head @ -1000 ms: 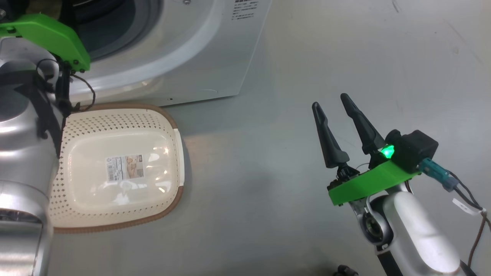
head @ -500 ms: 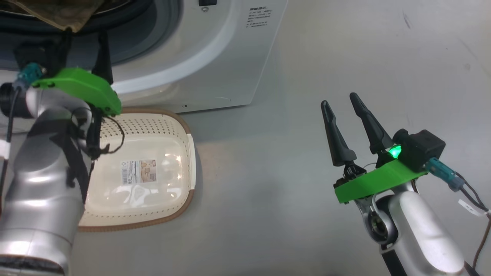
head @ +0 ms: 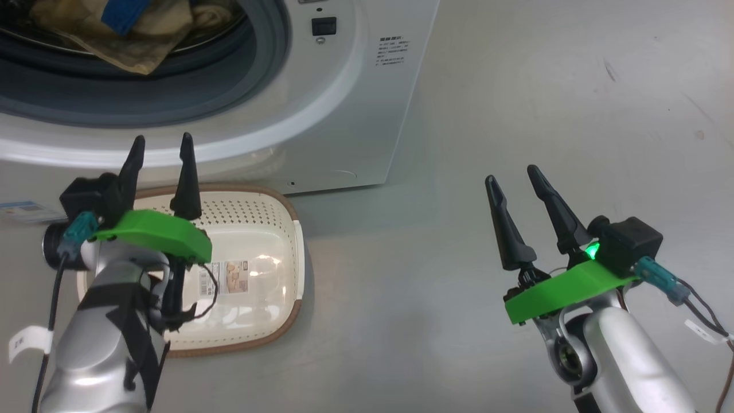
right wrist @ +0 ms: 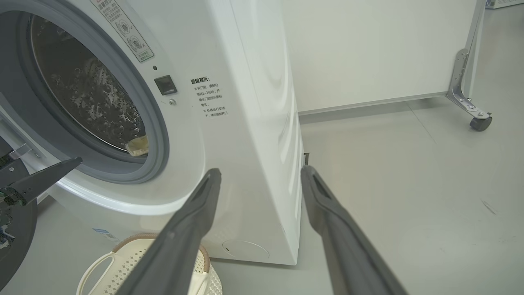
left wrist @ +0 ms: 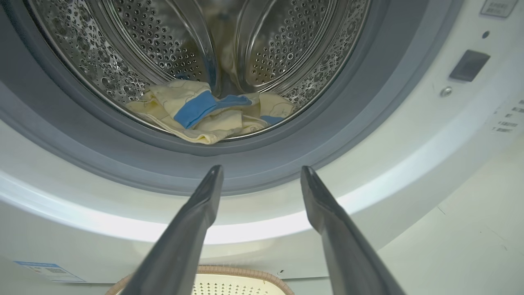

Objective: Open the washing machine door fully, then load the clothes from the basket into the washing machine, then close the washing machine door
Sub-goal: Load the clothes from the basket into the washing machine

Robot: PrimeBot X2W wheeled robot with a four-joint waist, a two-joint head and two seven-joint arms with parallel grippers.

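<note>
Clothes (left wrist: 204, 116), cream with blue patches, lie in the drum (left wrist: 286, 53) of the washing machine (head: 355, 126), at its front lip. Basket (head: 252, 215) sits on the floor (head: 516, 86) just in front of the machine. My left hand (head: 163, 137) hovers over the basket's far rim, pointing at the mouth, fingers spread wide, holding nothing. My right hand (head: 510, 174) is well off right over the floor, also wide open and empty.
</note>
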